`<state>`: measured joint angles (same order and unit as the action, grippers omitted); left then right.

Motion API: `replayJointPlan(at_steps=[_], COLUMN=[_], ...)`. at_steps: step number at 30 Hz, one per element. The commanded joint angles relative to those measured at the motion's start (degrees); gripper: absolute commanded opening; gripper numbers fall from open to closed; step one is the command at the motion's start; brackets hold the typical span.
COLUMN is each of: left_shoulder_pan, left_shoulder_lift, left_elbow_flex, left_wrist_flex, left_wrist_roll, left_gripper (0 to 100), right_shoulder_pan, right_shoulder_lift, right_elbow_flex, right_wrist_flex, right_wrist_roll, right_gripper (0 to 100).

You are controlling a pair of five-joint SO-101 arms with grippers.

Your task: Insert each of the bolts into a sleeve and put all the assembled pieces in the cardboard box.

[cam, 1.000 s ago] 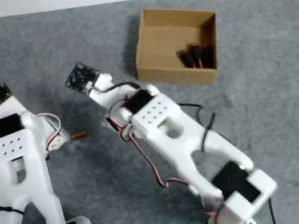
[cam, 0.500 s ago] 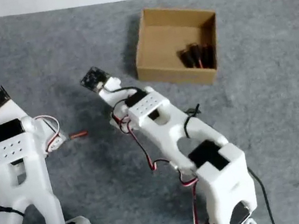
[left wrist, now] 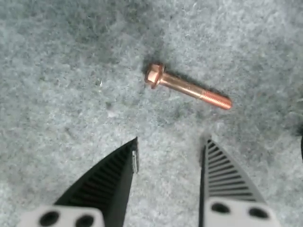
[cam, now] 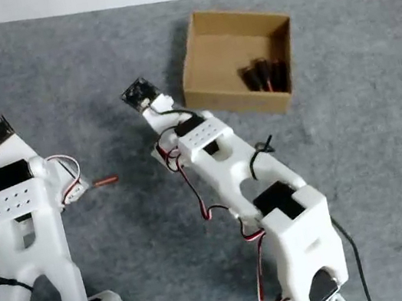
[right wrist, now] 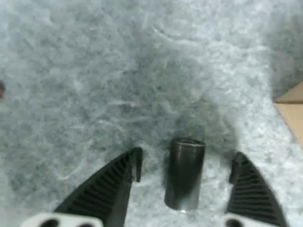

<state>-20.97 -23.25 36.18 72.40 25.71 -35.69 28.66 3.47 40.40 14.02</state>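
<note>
A copper bolt (left wrist: pixel 187 88) lies flat on the grey felt, a short way beyond my open left gripper (left wrist: pixel 169 153); the high view shows the bolt (cam: pixel 105 181) just right of the left arm (cam: pixel 20 206). A dark sleeve (right wrist: pixel 184 172) lies on the felt between the fingers of my open right gripper (right wrist: pixel 185 168), with a gap on each side. The right arm (cam: pixel 223 166) stretches toward the cardboard box (cam: pixel 210 79), which holds several dark assembled pieces (cam: pixel 264 74) in its right corner.
Grey felt covers the whole table. A corner of the cardboard box (right wrist: pixel 291 111) shows at the edge of the right wrist view. Red, white and black cables (cam: pixel 192 191) hang along the right arm. Open felt lies right of the box.
The right arm has come down to the felt, its wrist board now nearer the box's left wall. The left arm and the bolt have stayed put.
</note>
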Motion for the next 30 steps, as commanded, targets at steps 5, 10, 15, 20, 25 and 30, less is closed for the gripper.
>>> replayJointPlan(at_steps=[5,10,15,20,25,30], left_shoulder_pan=[-0.22,-0.22,-0.48,-0.22,-0.31,-0.57], left_shoulder_lift=[-1.54,-1.54,-2.15,-2.15,-1.54,-1.54], left_elbow_flex=[-0.04,-0.04,-0.48,-1.63,1.19,11.74], left_wrist_flex=[-0.53,-0.44,-0.35,3.69,2.99,-16.79], left_wrist_roll=[-0.09,0.09,8.7,14.24,14.51,23.91], left_gripper=[21,21,21,22,22,22], right_shoulder_pan=[0.57,0.4,0.4,0.31,0.57,0.57], right_shoulder_lift=[0.57,-0.48,-7.16,-10.59,-10.59,-10.51], right_elbow_flex=[-0.4,-2.33,-2.24,0.92,1.45,1.45], right_wrist_flex=[-0.92,6.02,6.9,6.81,4.62,4.7], right_wrist_roll=[-10.2,-10.81,-10.81,-10.81,-10.73,-10.81], right_gripper=[0.5,0.5,0.5,0.5,0.5,0.5])
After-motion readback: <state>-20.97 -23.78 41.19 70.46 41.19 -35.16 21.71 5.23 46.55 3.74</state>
